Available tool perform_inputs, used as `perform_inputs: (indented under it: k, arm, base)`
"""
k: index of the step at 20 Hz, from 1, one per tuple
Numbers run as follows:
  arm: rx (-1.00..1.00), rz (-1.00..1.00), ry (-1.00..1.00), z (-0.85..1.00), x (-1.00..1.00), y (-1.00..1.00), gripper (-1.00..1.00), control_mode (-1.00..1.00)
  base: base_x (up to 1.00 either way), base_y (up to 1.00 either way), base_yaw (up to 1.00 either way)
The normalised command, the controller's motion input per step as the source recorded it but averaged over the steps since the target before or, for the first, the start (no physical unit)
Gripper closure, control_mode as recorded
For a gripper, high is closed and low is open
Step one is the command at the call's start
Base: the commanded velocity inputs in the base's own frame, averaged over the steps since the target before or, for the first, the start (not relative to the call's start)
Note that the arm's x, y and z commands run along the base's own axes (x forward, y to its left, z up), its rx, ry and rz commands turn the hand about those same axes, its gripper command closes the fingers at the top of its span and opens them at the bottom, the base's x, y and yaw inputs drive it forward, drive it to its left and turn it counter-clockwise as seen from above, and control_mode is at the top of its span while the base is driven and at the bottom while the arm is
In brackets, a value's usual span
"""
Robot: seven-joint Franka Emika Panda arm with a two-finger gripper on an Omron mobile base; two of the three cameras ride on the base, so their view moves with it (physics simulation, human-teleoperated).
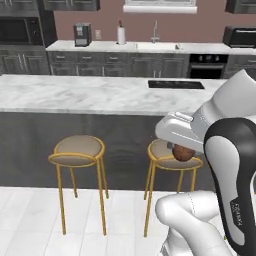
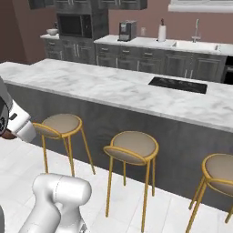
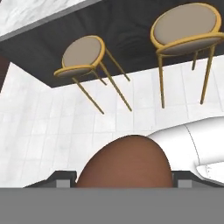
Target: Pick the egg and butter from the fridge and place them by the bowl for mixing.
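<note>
While the arm is folded low in front of the kitchen island, the egg (image 3: 124, 162) sits right between the two dark finger tips (image 3: 59, 178) of the gripper (image 3: 123, 180), with one tip showing on each side of its brown shell; the claw is closed on the egg and holds it off the floor. From the left base view the egg (image 1: 183, 153) shows as a small reddish-brown ball tucked under the white hand, in front of a gold-legged stool (image 1: 172, 159) with a tan seat. A second stool (image 1: 77, 151) stands to the left of it, well apart from the hand. Both stools stand against the dark front of the island, whose white marble counter (image 1: 75, 92) carries a black cooktop (image 1: 176, 84) set into it. In the right base view a sliver of the brown egg (image 2: 5, 134) peeks out below the hand at the left edge, near the closest stool (image 2: 58, 125). Behind the island, along the back wall, stand a coffee machine (image 1: 82, 34), a paper towel roll (image 1: 121, 35) and a sink tap (image 1: 155, 31).
</note>
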Motion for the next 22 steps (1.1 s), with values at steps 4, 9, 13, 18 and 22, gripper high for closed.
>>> perform_inputs:
  k: [4, 9, 13, 18, 22]
  arm:
    - [0.0, 0.0, 0.0, 0.0, 0.0, 0.0, 1.0, 1.0]
    - [0.0, 0.0, 0.0, 0.0, 0.0, 0.0, 1.0, 1.0]
    - [0.0, 0.0, 0.0, 0.0, 0.0, 0.0, 1.0, 1.0]
    - [0.0, 0.0, 0.0, 0.0, 0.0, 0.0, 1.0, 1.0]
    - [0.0, 0.0, 0.0, 0.0, 0.0, 0.0, 1.0, 1.0]
  base:
    - [0.45, 1.0, 0.08]
    - [0.49, 1.0, 0.0]
    - [0.56, 1.0, 0.0]
    - [0.59, 1.0, 0.0]
    - [0.68, 1.0, 0.0]
